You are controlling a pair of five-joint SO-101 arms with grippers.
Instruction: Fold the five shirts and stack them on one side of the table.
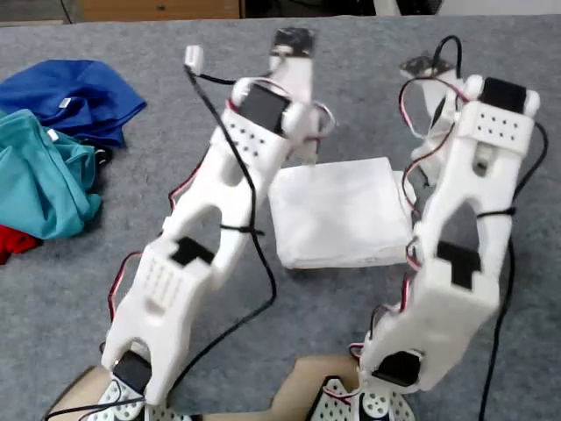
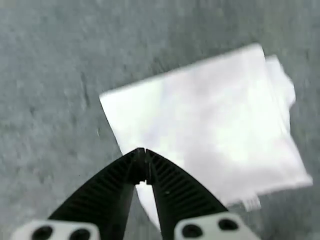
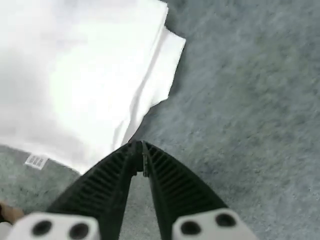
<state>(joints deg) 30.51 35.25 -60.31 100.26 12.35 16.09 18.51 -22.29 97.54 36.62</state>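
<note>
A folded white shirt [image 1: 337,215] lies flat on the grey table, between my two arms. In the left wrist view my left gripper [image 2: 145,151] is shut and holds nothing, its tips over one edge of the white shirt [image 2: 210,125]. My right gripper [image 3: 140,145] is also shut and holds nothing, hovering just off a side edge of the white shirt [image 3: 75,75], where layered folds show. At the far left of the table, unfolded shirts lie bunched together: a blue shirt [image 1: 74,92], a teal shirt [image 1: 44,180] and part of a red shirt [image 1: 9,241].
The grey felt table cover [image 1: 175,53] stretches open behind and to the right of the white shirt. Black and red cables [image 1: 254,246] hang off both arms. A brown cardboard piece [image 1: 302,390] lies at the front edge between the arm bases.
</note>
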